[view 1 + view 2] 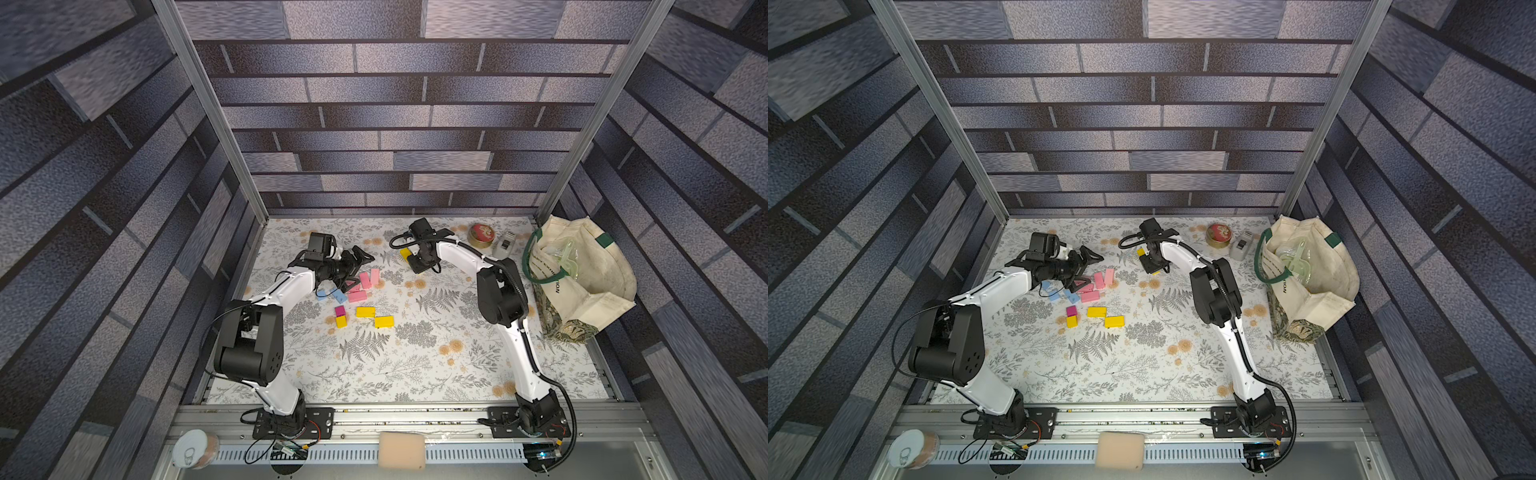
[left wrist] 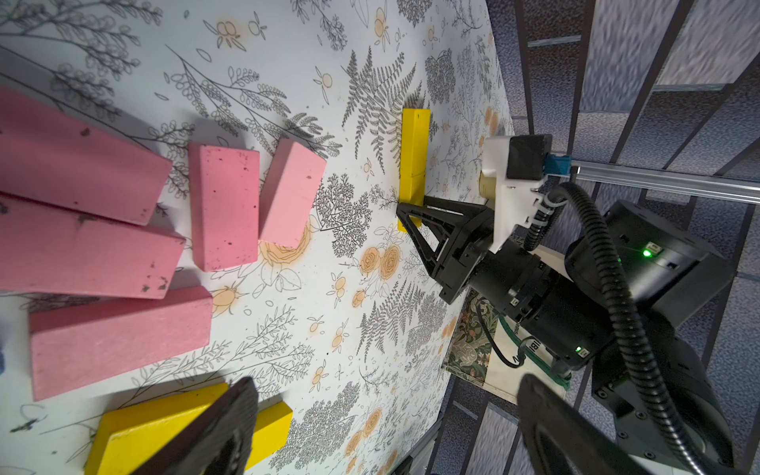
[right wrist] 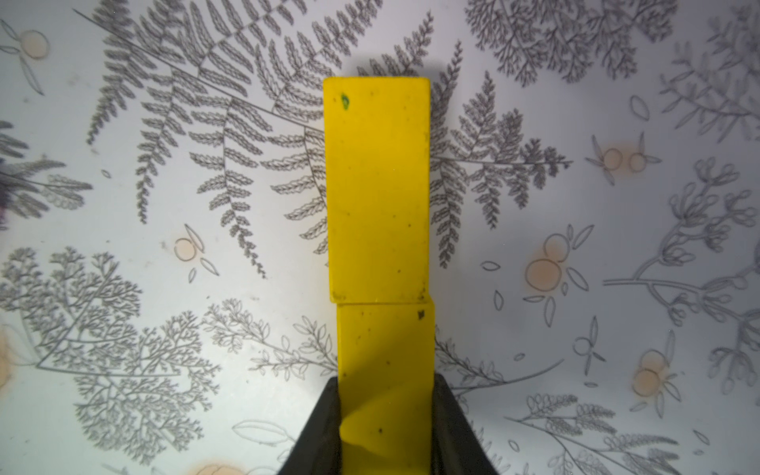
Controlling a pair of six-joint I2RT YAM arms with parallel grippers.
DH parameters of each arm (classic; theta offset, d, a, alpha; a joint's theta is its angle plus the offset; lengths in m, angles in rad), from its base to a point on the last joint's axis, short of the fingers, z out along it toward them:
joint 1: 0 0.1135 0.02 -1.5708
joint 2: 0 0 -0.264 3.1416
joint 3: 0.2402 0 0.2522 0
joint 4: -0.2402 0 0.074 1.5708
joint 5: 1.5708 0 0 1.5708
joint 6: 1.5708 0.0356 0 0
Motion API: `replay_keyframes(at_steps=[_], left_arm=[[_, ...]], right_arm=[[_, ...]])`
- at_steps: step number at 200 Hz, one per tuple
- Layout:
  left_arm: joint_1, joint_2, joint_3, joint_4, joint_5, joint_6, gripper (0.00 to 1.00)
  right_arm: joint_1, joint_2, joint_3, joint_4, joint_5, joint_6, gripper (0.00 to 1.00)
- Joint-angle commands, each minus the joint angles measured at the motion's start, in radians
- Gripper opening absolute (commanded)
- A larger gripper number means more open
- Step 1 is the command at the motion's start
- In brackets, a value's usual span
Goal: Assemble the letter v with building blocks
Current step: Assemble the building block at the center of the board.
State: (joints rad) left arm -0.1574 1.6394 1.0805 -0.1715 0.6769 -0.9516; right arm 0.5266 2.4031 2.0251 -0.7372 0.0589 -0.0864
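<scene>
Tabletop: white sheet (image 1: 415,357) w/ grey fern + orange flower print. Walls (image 1: 395,124) brick-pattern, alu posts (image 1: 216,124) at back corners. R gripper (image 3: 386,384) clamped on yellow block (image 3: 386,341), butted end-to-end w/ 2nd yellow block (image 3: 378,189), far part of sheet. L gripper (image 1: 356,271) spread wide, holding nothing, by pink blocks (image 1: 365,280). Blue blocks (image 1: 338,296), magenta cube (image 1: 340,310), 3 more yellow blocks (image 1: 365,311) mid-sheet. Tote bag (image 1: 582,274) at R edge.

Tote bag (image 1: 602,282): partial print "…ION" on side, rest illegible.
</scene>
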Motion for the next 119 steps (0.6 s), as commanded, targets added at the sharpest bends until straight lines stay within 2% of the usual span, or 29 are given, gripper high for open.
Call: replay_keyframes(at_steps=[1,119], left_arm=[[-0.005,0.003,0.002,-0.011,0.006,-0.008,1.00],[-0.005,0.001,0.002,-0.014,0.005,-0.006,1.00]], right_arm=[[0.012,0.037,0.009,-0.038,0.016,0.011,0.28],[0.018,0.037,0.006,-0.037,0.015,0.014,0.36]])
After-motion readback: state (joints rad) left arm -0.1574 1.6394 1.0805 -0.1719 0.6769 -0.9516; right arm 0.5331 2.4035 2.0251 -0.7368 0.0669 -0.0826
